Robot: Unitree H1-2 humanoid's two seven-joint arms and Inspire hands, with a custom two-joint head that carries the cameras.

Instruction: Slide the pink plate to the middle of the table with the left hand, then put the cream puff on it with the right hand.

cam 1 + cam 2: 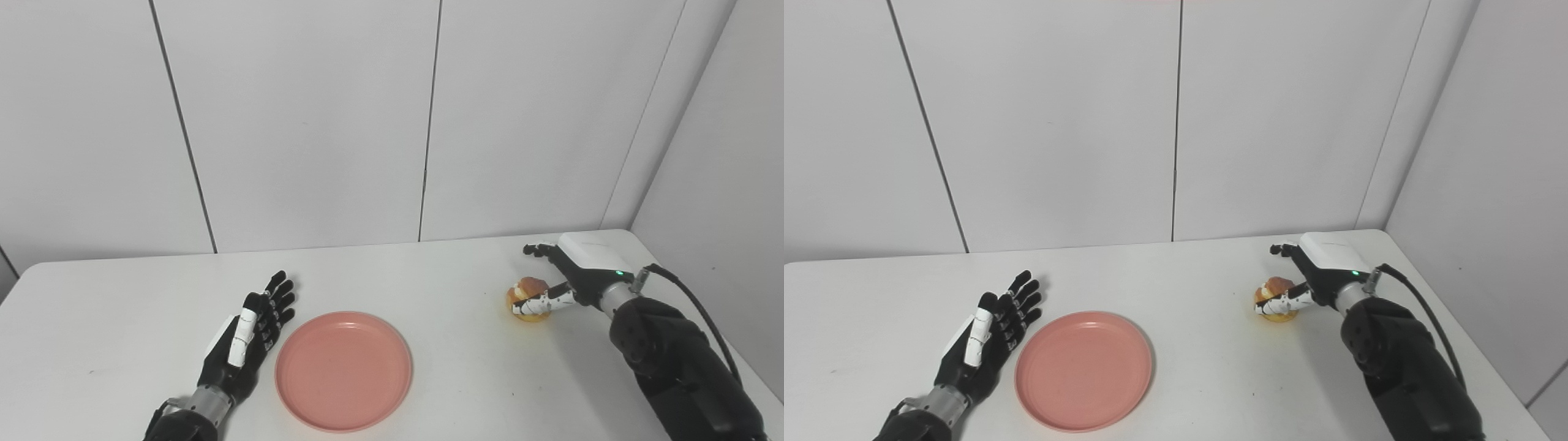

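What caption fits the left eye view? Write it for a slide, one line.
Right hand reaching over the cream puff, its fingers still open; open left hand beside the pink plate.

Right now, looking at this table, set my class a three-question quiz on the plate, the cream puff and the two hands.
1. True or false: the cream puff lies on the pink plate.
2. Which hand is at the cream puff? A) left hand B) right hand
3. Fill in: the left hand lies flat with fingers spread, just ____ of the plate.

Key: 1. False, it sits on the table, well to the plate's right. 2. B. 3. Left.
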